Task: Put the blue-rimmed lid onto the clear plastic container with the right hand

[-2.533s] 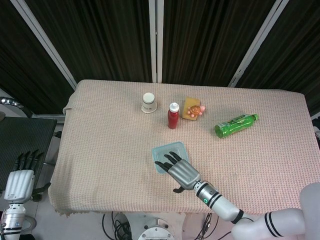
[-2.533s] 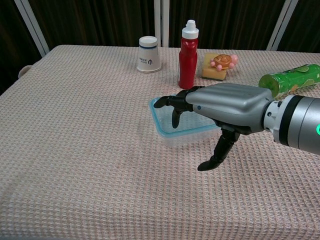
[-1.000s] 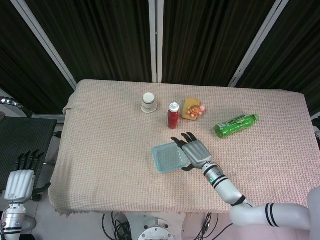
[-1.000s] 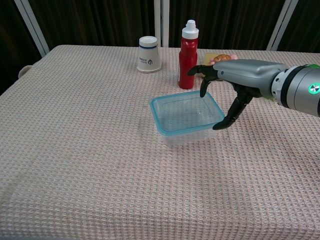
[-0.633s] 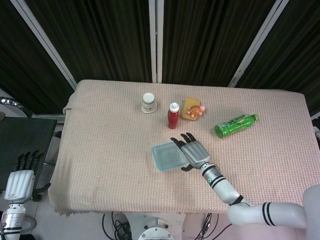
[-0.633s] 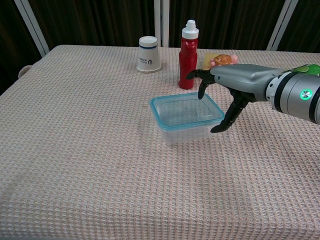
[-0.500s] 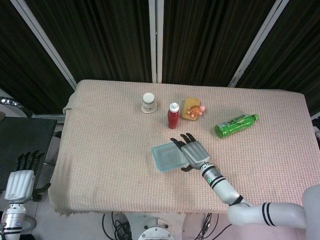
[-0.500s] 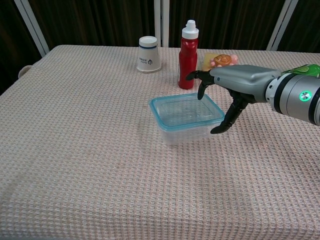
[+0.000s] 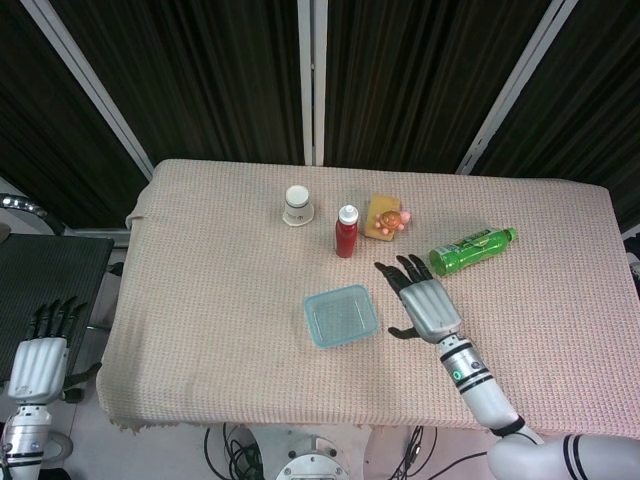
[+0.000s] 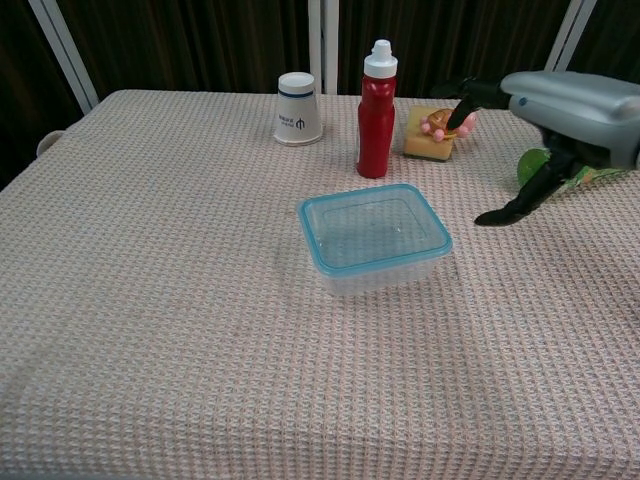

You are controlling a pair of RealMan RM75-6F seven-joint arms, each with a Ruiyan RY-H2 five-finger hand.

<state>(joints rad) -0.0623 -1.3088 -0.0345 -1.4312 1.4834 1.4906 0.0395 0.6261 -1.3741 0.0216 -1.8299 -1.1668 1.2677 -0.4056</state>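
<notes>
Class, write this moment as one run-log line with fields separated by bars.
lid: on container | right hand: open, holds nothing, beside container | left hand: off table, holds nothing | step: lid placed

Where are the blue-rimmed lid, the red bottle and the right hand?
blue-rimmed lid (image 10: 372, 229), chest view, middle of its clear top.
red bottle (image 10: 376, 124), chest view, middle of its red body.
right hand (image 9: 428, 306), head view, back of the hand.

clear rectangular plastic container (image 10: 378, 262) sits upright on the tabletop, near the front middle. blue-rimmed clear lid (image 10: 372, 229) lies flat on top of it, covering the opening, rim lined up with the container edges. in the head view the lidded container (image 9: 341, 315) looks slightly rotated.
</notes>
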